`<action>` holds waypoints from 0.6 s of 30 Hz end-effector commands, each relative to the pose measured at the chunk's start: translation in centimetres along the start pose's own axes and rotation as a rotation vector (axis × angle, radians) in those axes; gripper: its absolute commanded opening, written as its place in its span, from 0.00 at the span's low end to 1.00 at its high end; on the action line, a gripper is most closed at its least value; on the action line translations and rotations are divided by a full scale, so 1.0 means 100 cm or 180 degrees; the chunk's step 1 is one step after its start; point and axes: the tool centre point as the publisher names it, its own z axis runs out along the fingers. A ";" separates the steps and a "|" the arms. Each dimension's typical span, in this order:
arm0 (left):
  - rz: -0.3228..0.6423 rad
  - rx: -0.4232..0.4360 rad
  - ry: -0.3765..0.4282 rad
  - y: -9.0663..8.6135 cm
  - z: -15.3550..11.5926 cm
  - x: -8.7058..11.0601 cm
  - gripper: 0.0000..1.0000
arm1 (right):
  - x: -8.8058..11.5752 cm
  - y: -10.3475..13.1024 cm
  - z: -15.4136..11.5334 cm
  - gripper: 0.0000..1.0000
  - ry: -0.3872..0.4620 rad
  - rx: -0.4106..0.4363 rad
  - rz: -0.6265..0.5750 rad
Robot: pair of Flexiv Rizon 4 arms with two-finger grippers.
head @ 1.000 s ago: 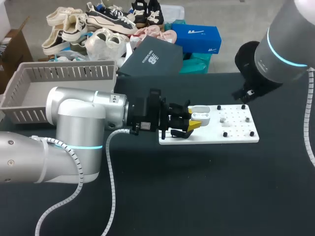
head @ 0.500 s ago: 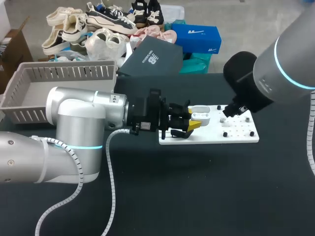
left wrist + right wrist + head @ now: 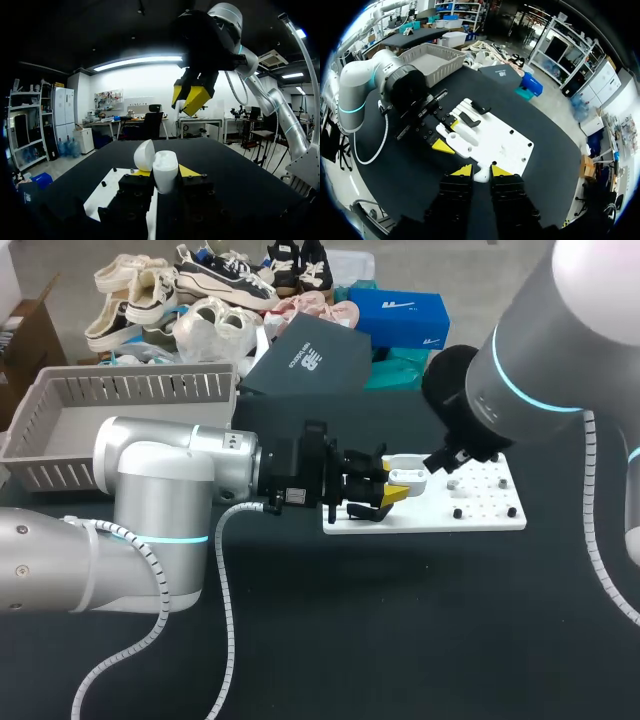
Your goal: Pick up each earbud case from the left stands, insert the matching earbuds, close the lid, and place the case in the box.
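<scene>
Inserting an earbud looks like the step in hand. At the middle of the head view the left gripper (image 3: 388, 483) is clamped on the open earbud case (image 3: 410, 472), lid raised, over the left end of the white stand board (image 3: 485, 515). The right gripper (image 3: 481, 171) hangs above and just beside the case, its yellow tips pressed close on a small white piece, seemingly an earbud (image 3: 481, 177). The next move calls for lining that piece over its matching well and lowering it straight in. The grey box (image 3: 60, 430) sits at upper left on the desk (image 3: 400, 640). No writing on case or board is readable.
</scene>
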 end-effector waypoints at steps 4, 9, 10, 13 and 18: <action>0.0005 -0.0011 -0.0005 0.000 0.001 0.001 0.00 | 0.000 -0.002 -0.001 0.00 0.0001 -0.0005 0.0001; 0.0005 -0.0011 -0.0005 0.000 0.001 0.001 0.00 | 0.000 -0.002 -0.001 0.00 0.0001 -0.0005 0.0001; 0.0005 -0.0011 -0.0005 0.000 0.001 0.001 0.00 | 0.000 -0.002 -0.001 0.00 0.0001 -0.0005 0.0001; 0.0005 -0.0011 -0.0005 0.000 0.001 0.001 0.00 | 0.000 -0.002 -0.001 0.00 0.0001 -0.0005 0.0001; 0.0005 -0.0011 -0.0005 0.000 0.001 0.001 0.00 | -0.004 0.015 -0.002 0.00 0.0124 -0.0001 0.0358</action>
